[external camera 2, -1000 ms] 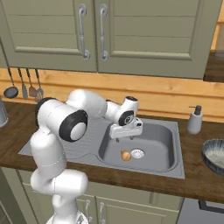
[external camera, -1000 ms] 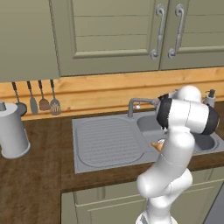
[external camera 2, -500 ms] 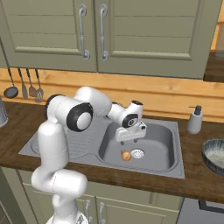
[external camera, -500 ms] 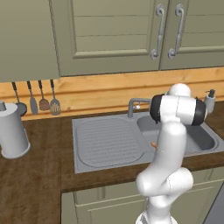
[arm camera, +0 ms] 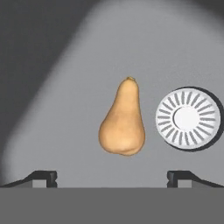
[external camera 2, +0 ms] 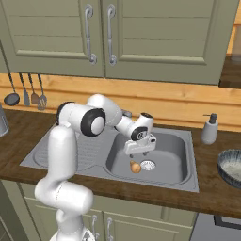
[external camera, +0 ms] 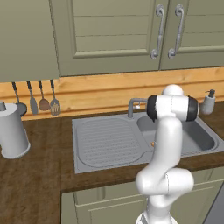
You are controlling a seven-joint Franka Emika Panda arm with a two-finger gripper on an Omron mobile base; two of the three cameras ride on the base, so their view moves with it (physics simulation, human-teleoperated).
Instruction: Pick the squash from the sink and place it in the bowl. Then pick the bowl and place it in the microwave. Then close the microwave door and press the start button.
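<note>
The tan-orange squash (arm camera: 123,120) lies on the floor of the grey sink (external camera 2: 155,181), its narrow neck pointing away from the hand, next to the round drain (arm camera: 188,119). In the right base view the squash (external camera 2: 135,166) rests just left of the drain (external camera 2: 148,165). My gripper (external camera 2: 138,152) hangs a little above it, inside the basin. My gripper (arm camera: 113,177) is open, its fingertips (arm camera: 43,177) set wide on either side of the squash, touching nothing. The dark bowl (external camera 2: 230,167) stands on the counter at the far right. The microwave and its door are out of view.
A soap dispenser (external camera 2: 209,129) stands behind the sink's right corner. The faucet (external camera: 133,105) rises at the back of the basin beside the ribbed drainboard (external camera: 109,140). Utensils (external camera: 41,98) hang on the wall at left above a grey canister (external camera: 12,131). Cabinets hang overhead.
The hand has moved a little right and down into the basin, closer over the squash. The jaws stay wide; the squash has not moved.
</note>
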